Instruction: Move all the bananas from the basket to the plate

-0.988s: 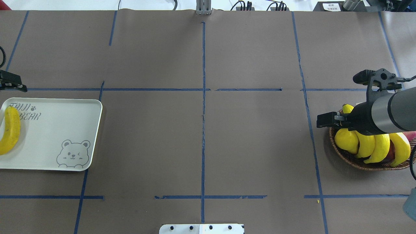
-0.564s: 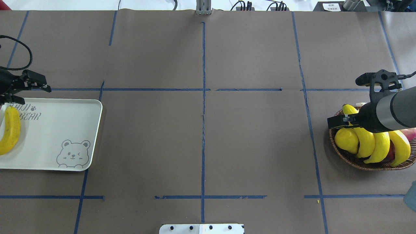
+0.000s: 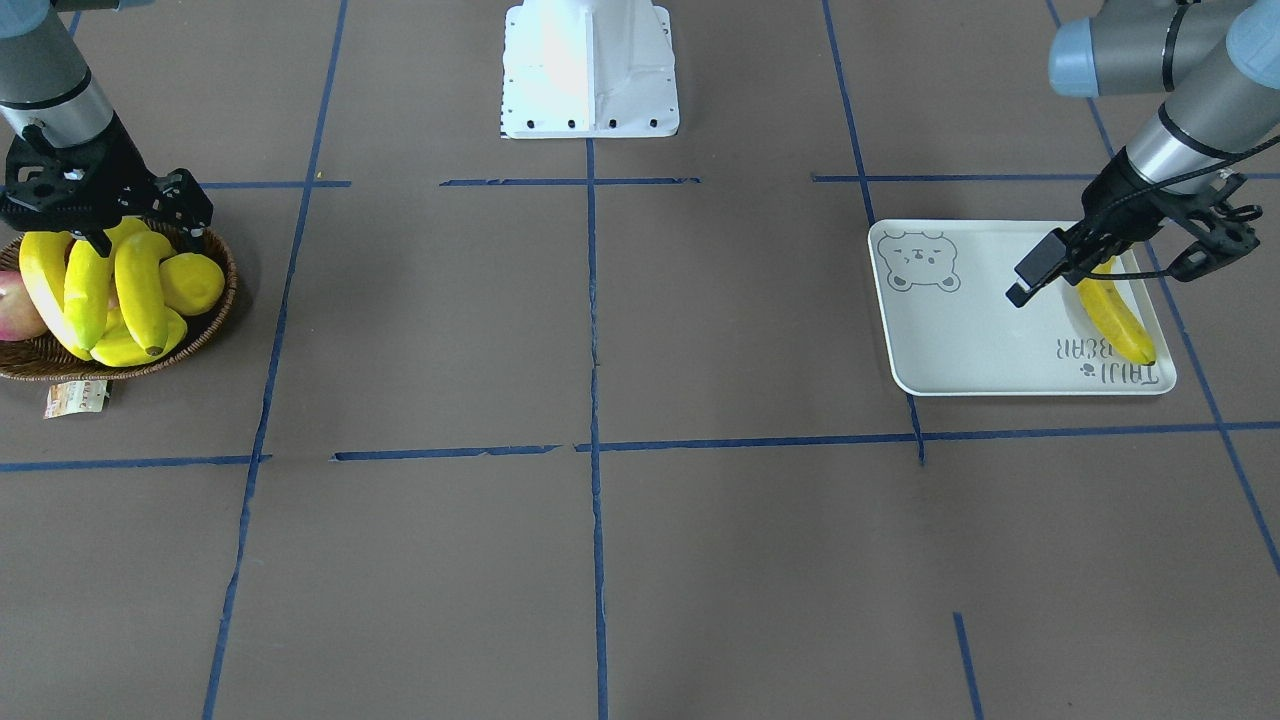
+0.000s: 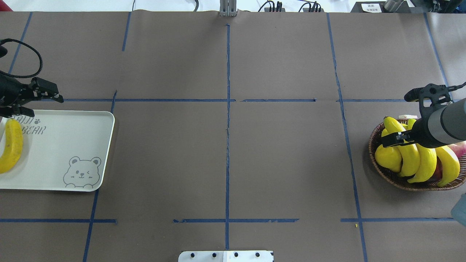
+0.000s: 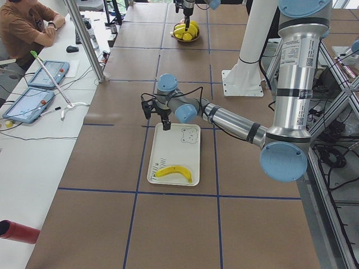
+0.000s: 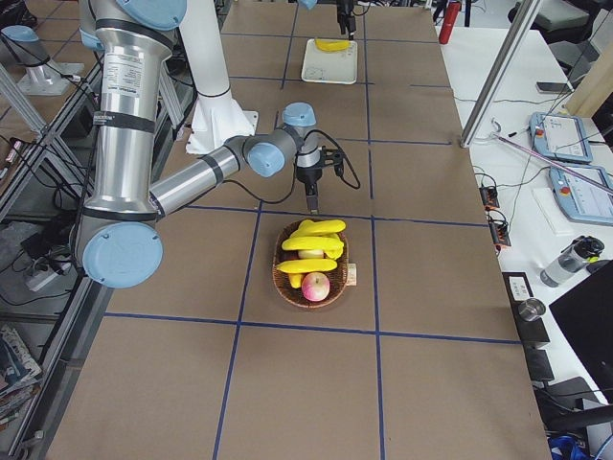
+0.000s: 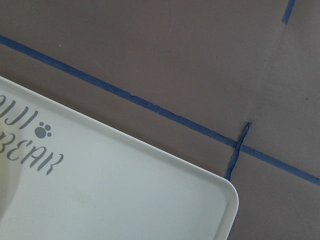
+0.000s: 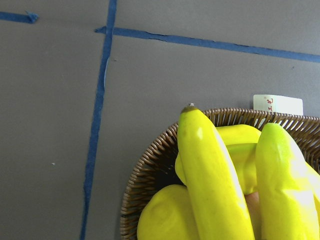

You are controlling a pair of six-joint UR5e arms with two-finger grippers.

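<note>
Several long, curved, bright-yellow bananas [image 4: 409,160] lay touching in the oval dark-brown wicker basket [image 4: 400,182] at the surface's right edge. Another banana [image 4: 12,145] lay on the white rectangular bear-print plate [image 4: 72,145] at the left edge. Right gripper [image 4: 390,140] hovered over their upper ends; its opening was wide. Left gripper [image 3: 1208,245] looked spread and empty. Fruit judged light, firm, smooth-skinned: pinch gently mid-length.

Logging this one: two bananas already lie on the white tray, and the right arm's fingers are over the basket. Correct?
Not quite. Only one banana lies on the plate, as the overhead exterior view shows. The rest stands: the right gripper is over the basket.
</note>
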